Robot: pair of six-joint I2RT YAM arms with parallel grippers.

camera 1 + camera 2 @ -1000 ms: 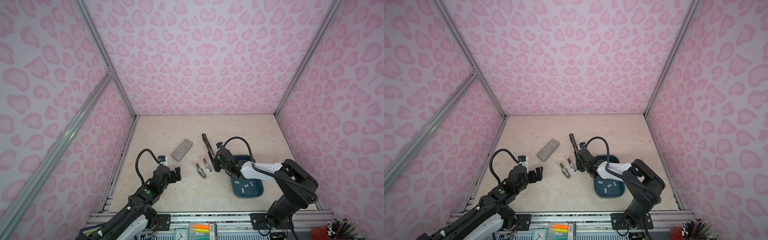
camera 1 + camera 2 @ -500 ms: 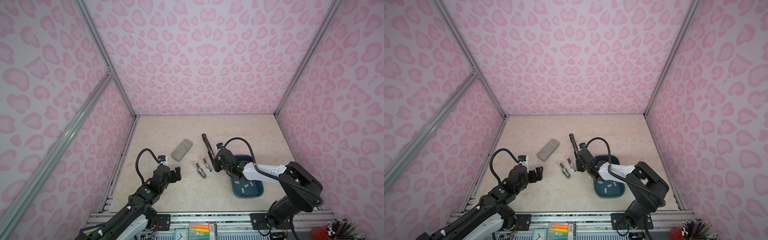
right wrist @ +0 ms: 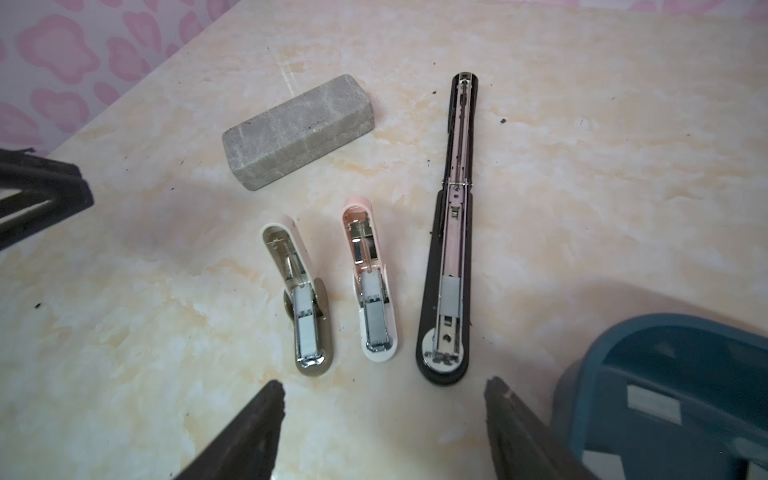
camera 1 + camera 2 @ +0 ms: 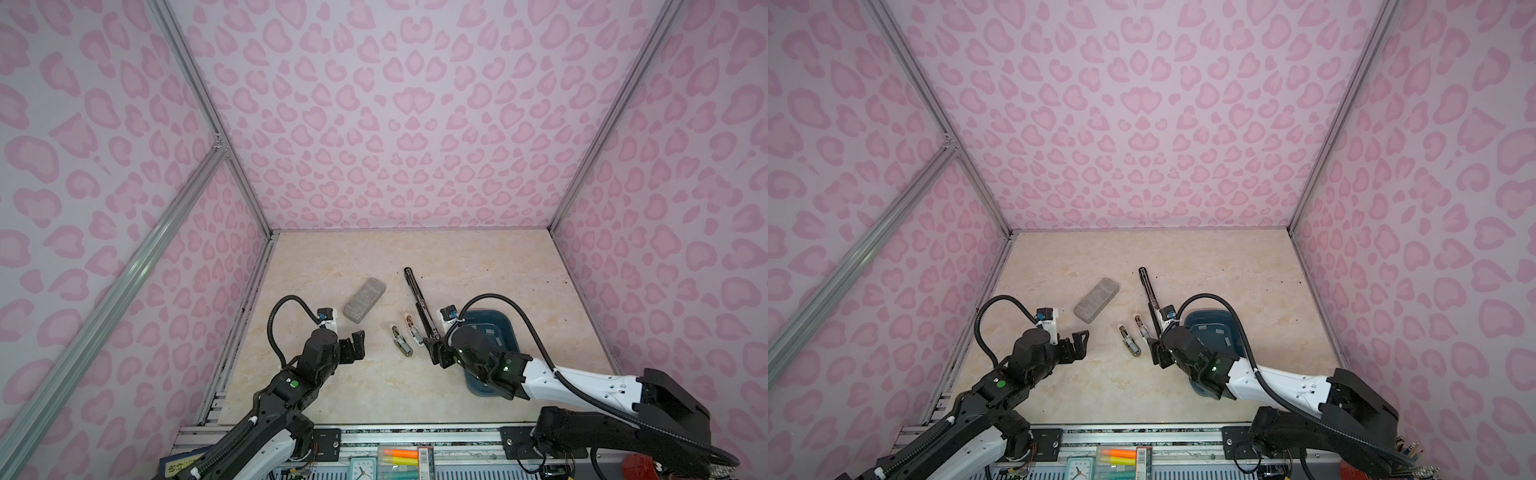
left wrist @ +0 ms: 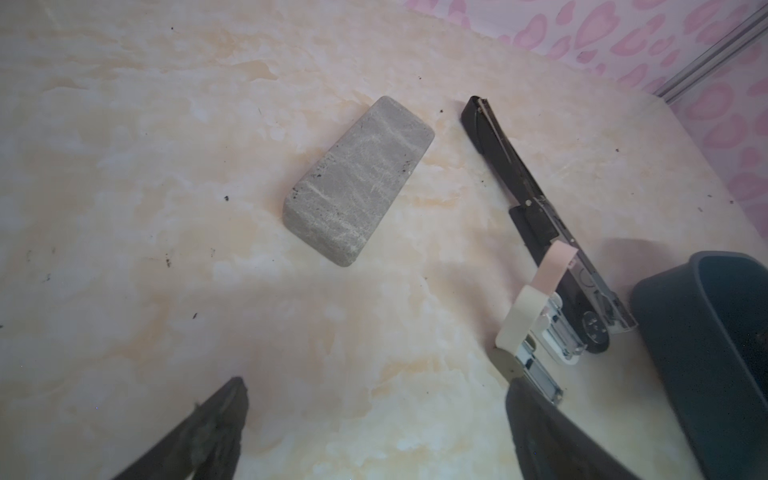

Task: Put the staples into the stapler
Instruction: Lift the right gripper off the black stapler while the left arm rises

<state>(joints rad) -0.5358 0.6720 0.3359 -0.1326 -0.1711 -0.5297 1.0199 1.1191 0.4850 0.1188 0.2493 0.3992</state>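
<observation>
The black stapler point(image 4: 417, 299) point(image 4: 1149, 291) lies opened flat on the marble floor. A grey strip of staples point(image 3: 450, 295) sits in its metal channel point(image 3: 457, 166). More staples point(image 4: 490, 331) point(image 4: 1214, 330) point(image 3: 652, 403) lie in the blue tray point(image 4: 509, 328). My right gripper point(image 4: 436, 353) point(image 3: 384, 384) is open and empty just short of the stapler's near end. The left gripper point(image 4: 357, 345) point(image 5: 376, 380) is open wide over bare floor, well left of the stapler point(image 5: 511, 162).
Two small open staplers, olive point(image 3: 307, 299) point(image 4: 401, 343) and pink point(image 3: 372, 291) point(image 4: 411, 328), lie side by side left of the black one, each with staples in it. A grey speckled block point(image 4: 364, 305) point(image 5: 357, 178) lies farther back left. The tray point(image 3: 665, 328) is right beside the right gripper.
The right gripper's jaws have gone from shut to open, and it has drawn back a little from the black stapler's near end. The left arm has moved only slightly.
</observation>
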